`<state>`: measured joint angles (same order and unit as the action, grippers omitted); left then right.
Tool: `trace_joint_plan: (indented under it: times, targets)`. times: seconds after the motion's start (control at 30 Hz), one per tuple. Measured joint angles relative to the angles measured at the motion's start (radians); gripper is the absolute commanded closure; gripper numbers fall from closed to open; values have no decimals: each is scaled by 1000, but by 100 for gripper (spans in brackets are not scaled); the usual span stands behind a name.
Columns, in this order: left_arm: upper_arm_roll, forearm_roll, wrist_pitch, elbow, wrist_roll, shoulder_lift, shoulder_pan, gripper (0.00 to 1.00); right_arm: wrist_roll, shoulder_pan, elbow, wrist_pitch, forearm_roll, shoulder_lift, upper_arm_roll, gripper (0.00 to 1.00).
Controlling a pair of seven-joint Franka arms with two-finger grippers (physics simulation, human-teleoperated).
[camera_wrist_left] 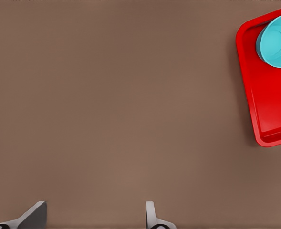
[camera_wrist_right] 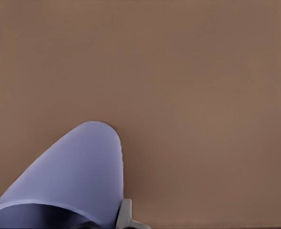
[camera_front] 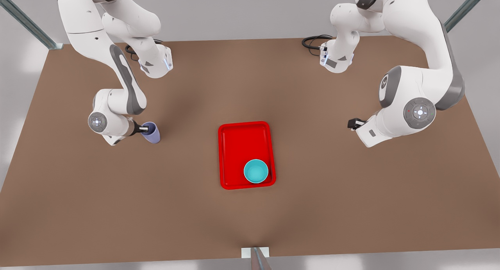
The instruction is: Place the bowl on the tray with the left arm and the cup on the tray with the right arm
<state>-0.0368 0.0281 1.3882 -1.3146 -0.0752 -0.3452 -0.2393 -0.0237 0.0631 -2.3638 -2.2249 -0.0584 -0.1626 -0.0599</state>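
Brown table [camera_front: 117, 207]; bowl [camera_front: 256, 171] (teal) on tray [camera_front: 238, 141]

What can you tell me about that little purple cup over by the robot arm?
The cup is a small pale lavender tumbler, smooth like plastic, tapered, with no handle. It is held above the brown table at the front view's left, well apart from the red tray, and looks tilted. The right gripper is at its rim, one finger against its outer wall.

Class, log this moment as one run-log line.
bowl: on tray | right gripper: shut on cup | left gripper: open, waiting
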Motion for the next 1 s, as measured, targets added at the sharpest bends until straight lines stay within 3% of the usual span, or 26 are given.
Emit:
trace_joint_plan:
  times: [0.13,0.4,0.57,0.77,1.0]
  targets:
    - [0,1,0,0,0,0,0,0,3,0,5,5,-5,0,0,79]
    - [-2,3,0,0,0,-2,0,0,-2,2,189,227,-4,-3,-19,79]
    - [-2,3,0,0,0,-2,0,0,-88,-5,363,368,-35,-2,-132,79]
    - [-2,3,0,0,4,-2,0,0,-270,-225,456,355,-122,-43,-136,79]
    - [-2,6,0,0,5,0,0,0,-453,-422,728,354,-130,-256,-136,79]
